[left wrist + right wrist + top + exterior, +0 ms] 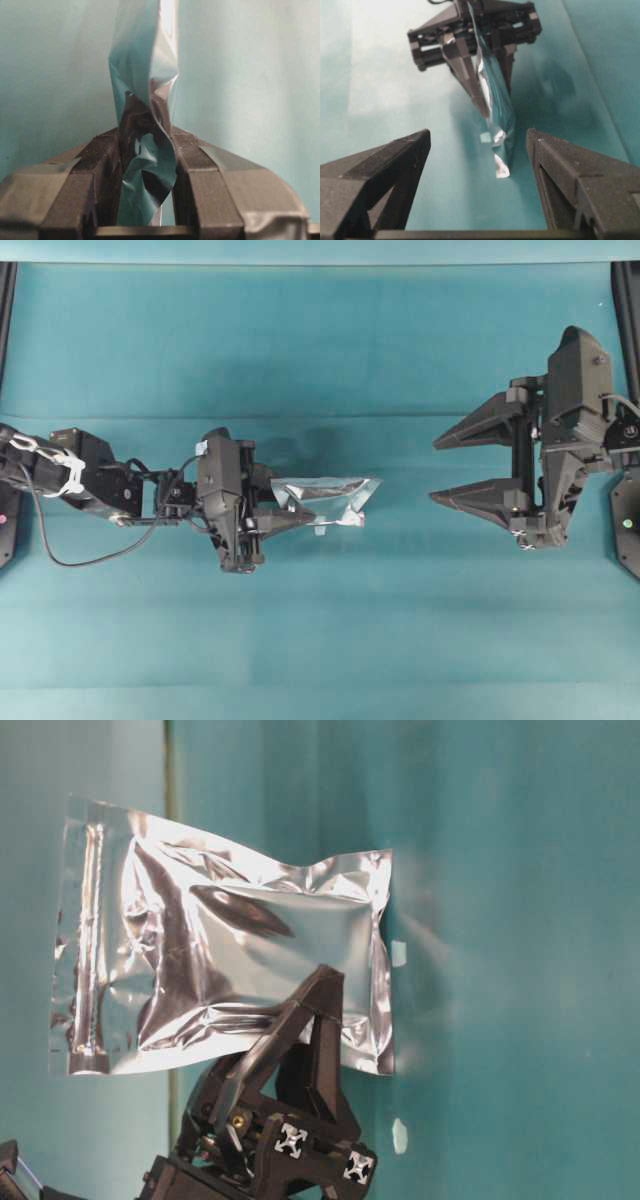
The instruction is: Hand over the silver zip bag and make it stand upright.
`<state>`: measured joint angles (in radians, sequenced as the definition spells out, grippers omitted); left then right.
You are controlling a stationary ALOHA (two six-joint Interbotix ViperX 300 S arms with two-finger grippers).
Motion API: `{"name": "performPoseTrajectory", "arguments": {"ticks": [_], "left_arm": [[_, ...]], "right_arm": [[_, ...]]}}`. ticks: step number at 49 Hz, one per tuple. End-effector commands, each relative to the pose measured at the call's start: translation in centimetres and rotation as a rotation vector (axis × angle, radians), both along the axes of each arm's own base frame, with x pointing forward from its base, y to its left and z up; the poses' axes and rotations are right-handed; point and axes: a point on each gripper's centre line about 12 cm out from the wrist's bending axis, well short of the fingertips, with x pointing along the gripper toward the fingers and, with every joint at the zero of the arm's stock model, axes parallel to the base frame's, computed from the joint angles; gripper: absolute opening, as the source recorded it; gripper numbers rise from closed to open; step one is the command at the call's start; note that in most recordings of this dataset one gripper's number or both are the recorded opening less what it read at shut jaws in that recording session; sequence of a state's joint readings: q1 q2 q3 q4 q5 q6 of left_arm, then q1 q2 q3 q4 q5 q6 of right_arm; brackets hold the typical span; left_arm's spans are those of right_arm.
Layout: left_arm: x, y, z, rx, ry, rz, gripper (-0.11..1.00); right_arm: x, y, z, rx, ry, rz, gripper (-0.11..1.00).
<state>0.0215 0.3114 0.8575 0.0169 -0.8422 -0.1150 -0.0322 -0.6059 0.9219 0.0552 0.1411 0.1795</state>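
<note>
Left hand pinches one end of the silver zip bag, its two fingers pressed against the foil from either side, as the left wrist view shows close up. In that view the bag is seen edge-on as a thin crumpled strip rising between the pads, and its upper end runs out of the picture. From overhead the bag sticks out of the hand toward the middle of the teal desk, appearing as a narrow folded sliver with its broad face hidden. Only the table-level view shows that face: a crinkled rectangular panel with sealed edges and a strip along its left side, the lower middle covered by the black fingers. Two tiny white scraps show just right of the bag there; what they are is hard to tell.

Right hand is spread wide, well apart from the bag and facing it. Its wrist view looks between both blurred fingertips at the bag's free end.
</note>
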Motion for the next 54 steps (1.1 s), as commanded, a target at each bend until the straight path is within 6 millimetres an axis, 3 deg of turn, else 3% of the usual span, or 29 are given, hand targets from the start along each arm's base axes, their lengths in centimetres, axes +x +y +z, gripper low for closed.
{"name": "performPoseTrajectory", "arguments": {"ticks": [1,8,22,42,54], "left_arm": [[0.3,-0.5,0.2,0.0,0.009,-0.014,0.3],[0.9,-0.9,-0.3,0.009,0.107,-0.029,0.3],[2.4,-1.2,0.7,0.09,0.084,-0.07,0.27],[0.5,-0.3,-0.1,0.086,0.138,-0.048,0.27],[0.3,0.5,0.5,0.098,0.125,-0.032,0.27]], "right_arm": [[0.1,0.0,0.5,0.006,-0.02,-0.002,0.85],[0.1,0.1,0.5,0.006,-0.022,-0.001,0.85],[0.1,0.0,0.5,0.006,-0.02,-0.002,0.85],[0.1,0.0,0.5,0.005,-0.02,-0.002,0.85],[0.1,0.1,0.5,0.006,-0.02,-0.001,0.85]]}}
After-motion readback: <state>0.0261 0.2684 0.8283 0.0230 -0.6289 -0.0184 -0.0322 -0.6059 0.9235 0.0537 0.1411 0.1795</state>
